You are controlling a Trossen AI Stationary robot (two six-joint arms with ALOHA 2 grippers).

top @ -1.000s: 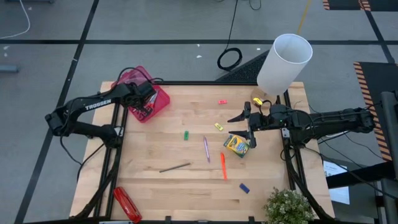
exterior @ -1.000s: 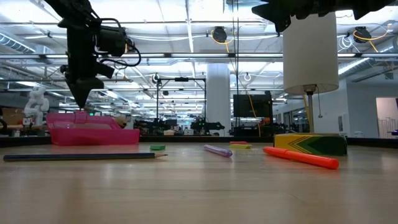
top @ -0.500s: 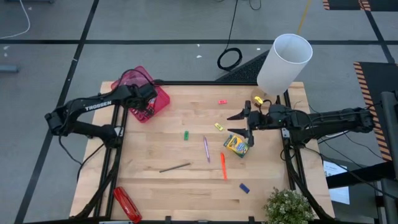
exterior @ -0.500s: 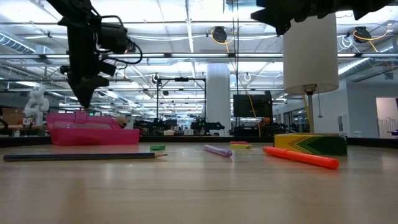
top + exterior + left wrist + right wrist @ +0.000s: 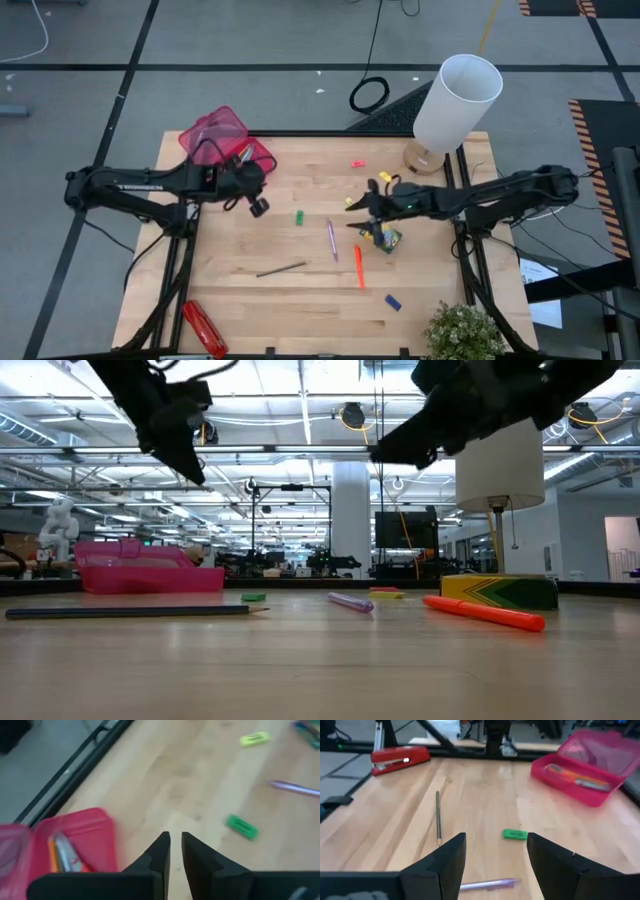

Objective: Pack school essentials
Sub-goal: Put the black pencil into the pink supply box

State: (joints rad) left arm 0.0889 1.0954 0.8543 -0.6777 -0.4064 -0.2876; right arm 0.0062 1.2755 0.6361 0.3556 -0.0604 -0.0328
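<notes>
Beside the pink case (image 5: 222, 141), left hand (image 5: 257, 207) nearly shut—right hand (image 5: 367, 208) wide above crayon box (image 5: 383, 236).

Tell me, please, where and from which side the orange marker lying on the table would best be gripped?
Probably at the middle of its barrel, from straight above. The orange marker lies flat on bare wood, clear of the purple pen and the crayon box, so nothing crowds it there. Its body is thin and straight, so the claw fingers should close across its width rather than along it. The open right claw is nearest.
</notes>
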